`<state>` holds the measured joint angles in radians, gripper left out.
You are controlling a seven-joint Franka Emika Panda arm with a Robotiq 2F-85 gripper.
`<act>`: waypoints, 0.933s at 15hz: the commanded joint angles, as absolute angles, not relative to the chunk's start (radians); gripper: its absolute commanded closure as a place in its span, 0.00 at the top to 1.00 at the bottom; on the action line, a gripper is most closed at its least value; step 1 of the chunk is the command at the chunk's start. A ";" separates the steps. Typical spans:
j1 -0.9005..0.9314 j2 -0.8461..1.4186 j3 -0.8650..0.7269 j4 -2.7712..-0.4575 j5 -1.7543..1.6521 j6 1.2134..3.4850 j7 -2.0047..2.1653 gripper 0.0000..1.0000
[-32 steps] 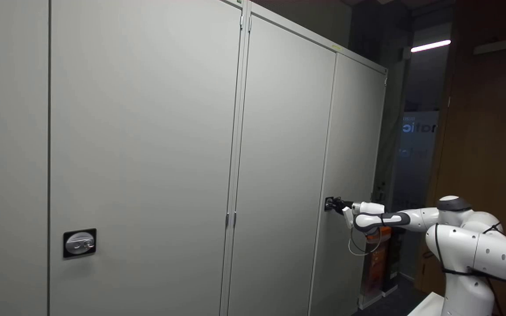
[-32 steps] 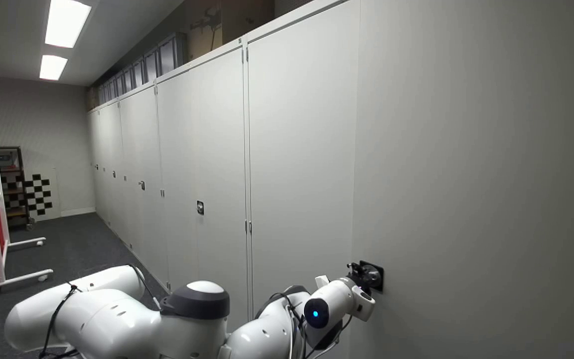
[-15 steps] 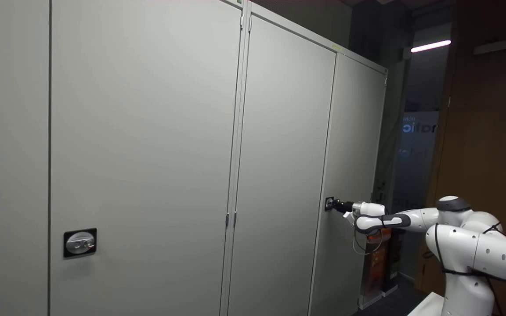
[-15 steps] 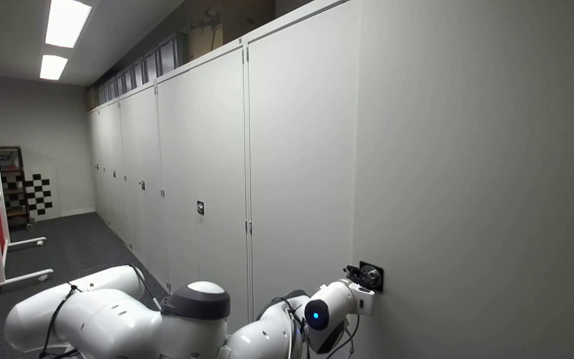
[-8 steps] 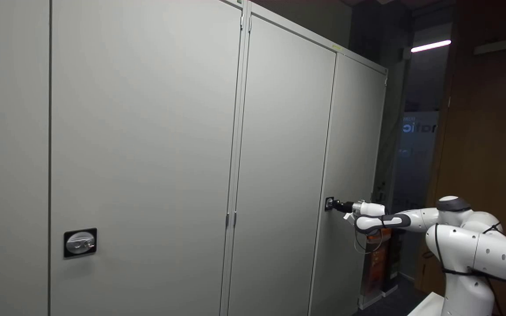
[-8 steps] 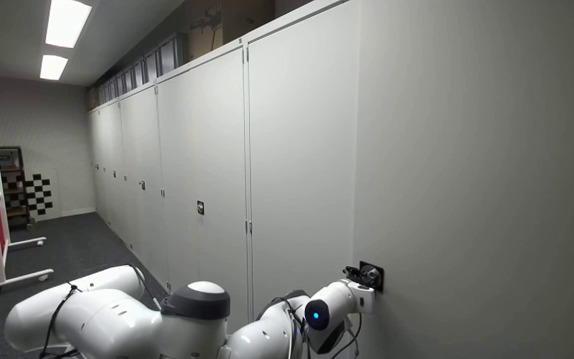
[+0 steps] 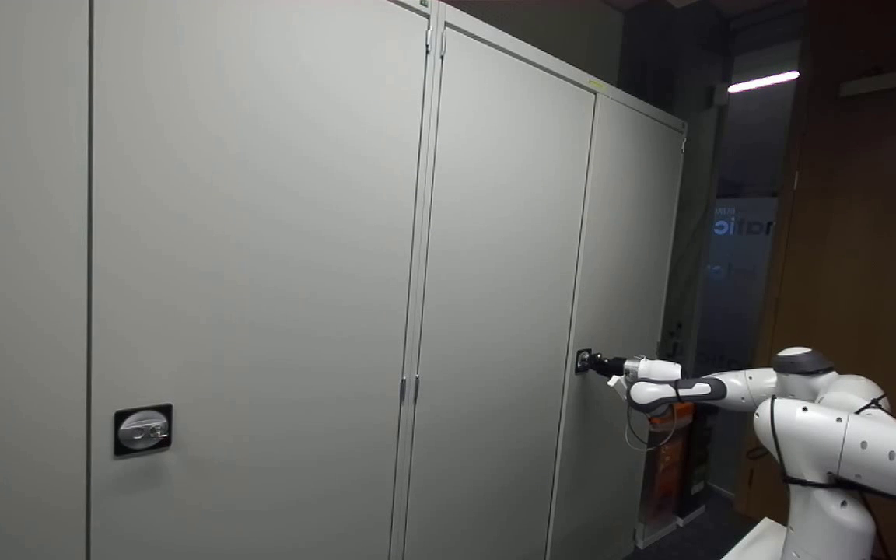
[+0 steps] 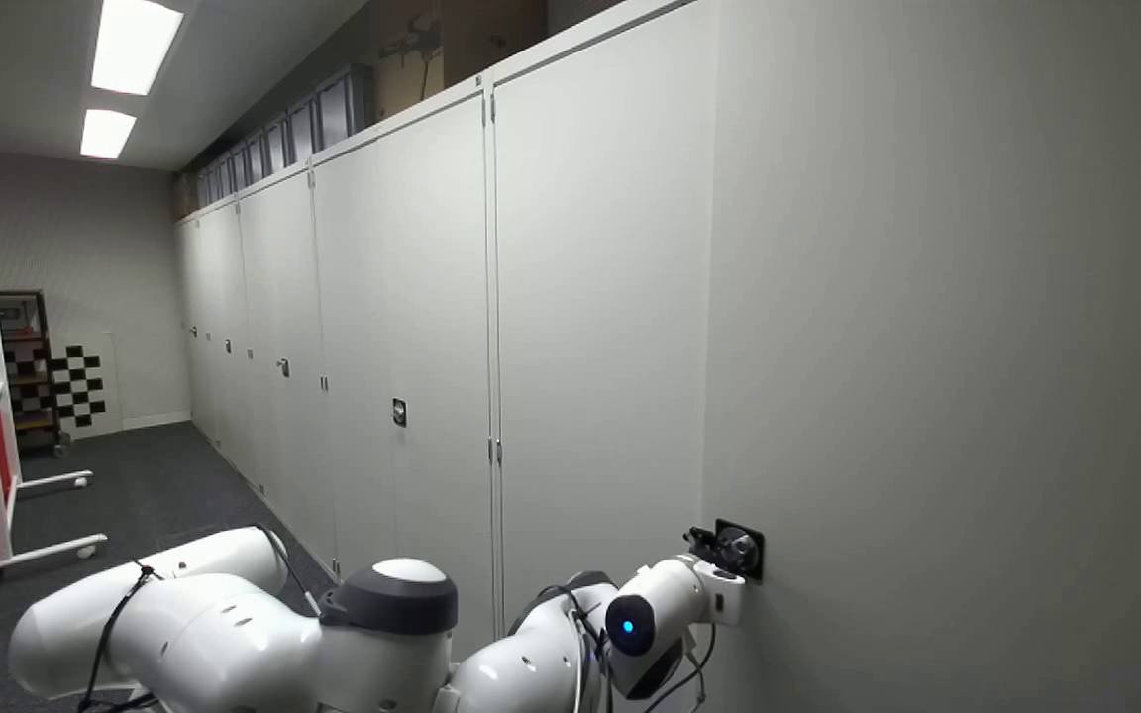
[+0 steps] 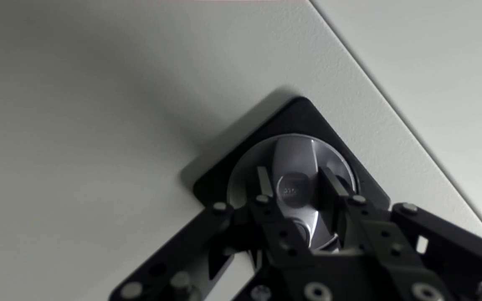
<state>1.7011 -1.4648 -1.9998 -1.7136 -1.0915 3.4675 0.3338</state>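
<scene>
Gripper (image 9: pixel 298 183) holding a cabinet handle (image 9: pixel 294 156) — jaws drawn partly together, a finger close against each side.
Only the wrist view shows this plainly: the handle sits in a black plate (image 9: pixel 303 117) near the edge of a grey door (image 9: pixel 98 167). Its long axis runs nearly top to bottom there, askew to that edge — the end with the round lock (image 9: pixel 303 230) pointing toward the gripper's base. In both exterior views the handle is small and partly covered; an exterior view alone takes in a checkered board (image 8: pixel 75 386) by the far wall (image 8: pixel 140 277).
</scene>
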 commanded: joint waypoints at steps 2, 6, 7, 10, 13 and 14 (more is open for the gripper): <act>1.735 -1.465 -1.991 -1.654 -0.989 3.468 0.436 0.08; 1.730 -1.465 -1.977 -1.663 -0.971 3.467 0.530 0.08; 1.728 -1.465 -1.974 -1.665 -0.972 3.467 0.555 0.08; 1.722 -1.465 -1.965 -1.671 -0.974 3.467 0.635 0.08; 1.718 -1.465 -1.958 -1.673 -0.977 3.467 0.720 0.08; 1.717 -1.465 -1.957 -1.673 -0.980 3.467 0.748 0.08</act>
